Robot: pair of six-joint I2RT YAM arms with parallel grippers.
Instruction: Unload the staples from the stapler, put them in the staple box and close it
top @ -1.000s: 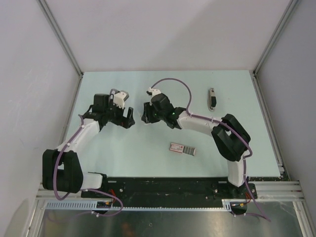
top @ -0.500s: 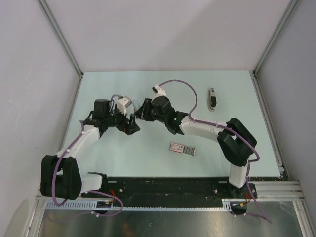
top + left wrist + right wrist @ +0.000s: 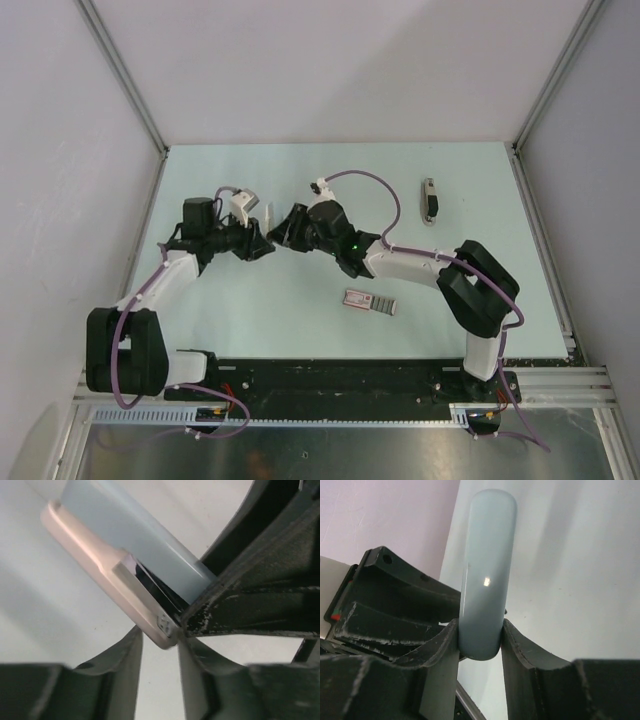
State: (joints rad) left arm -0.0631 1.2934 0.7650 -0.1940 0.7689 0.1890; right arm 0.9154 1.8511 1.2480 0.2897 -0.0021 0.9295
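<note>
The stapler (image 3: 268,214) is a slim piece with a pale blue-grey top, a dark metal channel and a beige base, held up off the table (image 3: 300,300) between both arms. In the right wrist view its rounded blue-grey top (image 3: 485,580) is clamped between the fingers of my right gripper (image 3: 479,640), which is shut on it. In the left wrist view the beige end of the stapler (image 3: 100,555) sits between the tips of my left gripper (image 3: 160,640), pinched there. From above, the left gripper (image 3: 262,243) and right gripper (image 3: 283,234) meet tip to tip. The staples are hidden.
A flat red-and-white box (image 3: 370,301) lies in front of the right arm. A slim black-and-grey object (image 3: 430,200) lies at the back right. Grey walls close in the table on three sides.
My left gripper has moved right to meet the right gripper and has closed from wide open onto the stapler's end. The right gripper has swung left with the stapler.
</note>
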